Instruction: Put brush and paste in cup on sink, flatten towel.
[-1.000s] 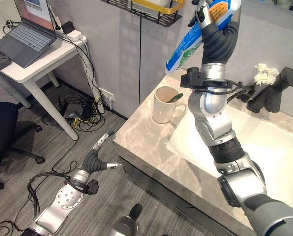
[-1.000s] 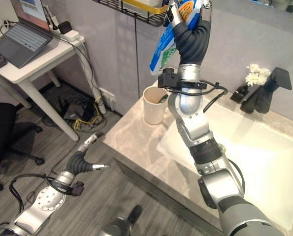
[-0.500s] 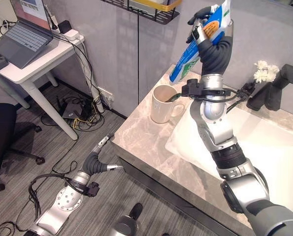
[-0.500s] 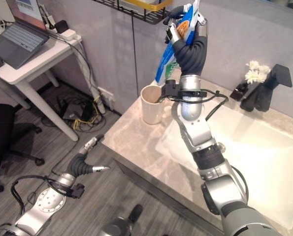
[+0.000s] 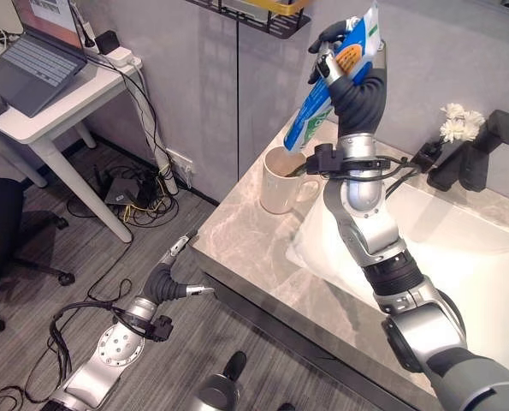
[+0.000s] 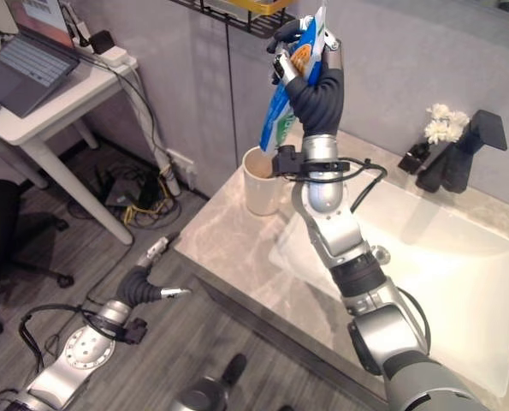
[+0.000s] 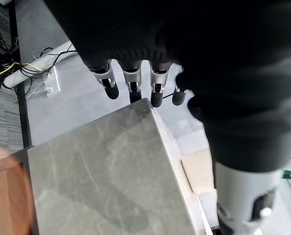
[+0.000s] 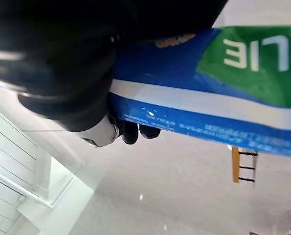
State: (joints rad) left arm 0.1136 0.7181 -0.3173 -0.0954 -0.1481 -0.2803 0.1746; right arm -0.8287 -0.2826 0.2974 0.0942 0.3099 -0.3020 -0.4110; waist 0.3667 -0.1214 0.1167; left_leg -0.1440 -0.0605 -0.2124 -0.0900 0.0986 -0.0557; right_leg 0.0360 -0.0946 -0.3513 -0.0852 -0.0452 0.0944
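The right hand (image 5: 350, 68) is raised high above the counter with its fingers curled round the toothpaste tube (image 5: 327, 86), a blue, white and green tube that slants down and toward the robot's left, its lower end hanging just over the mouth of the cup (image 5: 280, 180). One cup stands on the marble counter (image 5: 245, 248), near the counter's back left corner and just beside the basin of the sink (image 5: 468, 257); a dark handle, probably the brush (image 5: 304, 170), leans inside it against the rim (too small to be sure). One tube, one cup, one black faucet (image 5: 481, 154) with a small white flower (image 5: 459, 127) beside it at the back of the sink. The left hand (image 5: 184, 257) is held level at about counter height in front of the counter's front edge, its fingers (image 7: 130, 88) straight and holding nothing. The counter between cup and front edge is bare, and so is the white basin. To the left, well apart from the counter, stands a white table (image 5: 57, 103) carrying a laptop (image 5: 32, 60), and a wire shelf (image 5: 263, 13) is fixed to the wall above the cup.
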